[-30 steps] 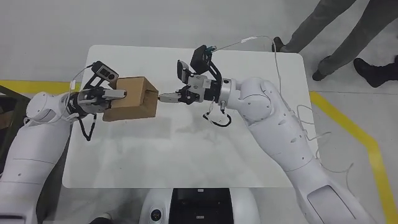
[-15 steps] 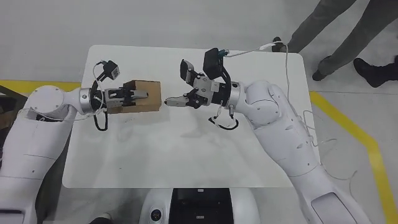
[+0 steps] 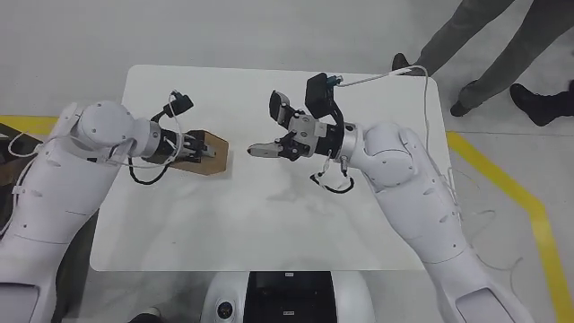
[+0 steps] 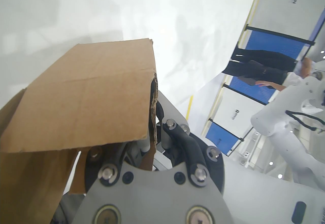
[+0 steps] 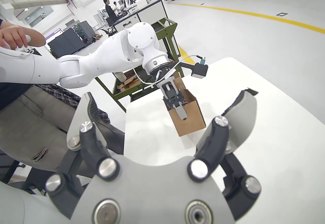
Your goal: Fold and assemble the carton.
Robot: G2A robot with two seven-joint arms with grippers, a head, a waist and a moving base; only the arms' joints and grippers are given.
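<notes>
My left gripper (image 3: 194,147) is shut on one wall of a brown cardboard carton (image 3: 212,157) at the left half of the white table (image 3: 269,233). In the right wrist view the carton (image 5: 190,118) is tilted with its open side up, and the left gripper (image 5: 177,108) reaches into it over the wall. The left wrist view has a carton flap (image 4: 83,98) lying across the left gripper (image 4: 152,121). My right gripper (image 3: 262,151) hangs open a short way right of the carton, pointing at it, with nothing between its fingers (image 5: 243,108).
A green metal rack (image 5: 167,29) holding flat cardboard stands beside the table's left end. The table's near half and right side (image 3: 395,224) are bare. Yellow floor tape (image 3: 529,206) runs past the right edge.
The left arm has turned the carton and lifted its elbow, so the carton looks flatter from above. The right gripper has drawn back to the right, off the carton's side.
</notes>
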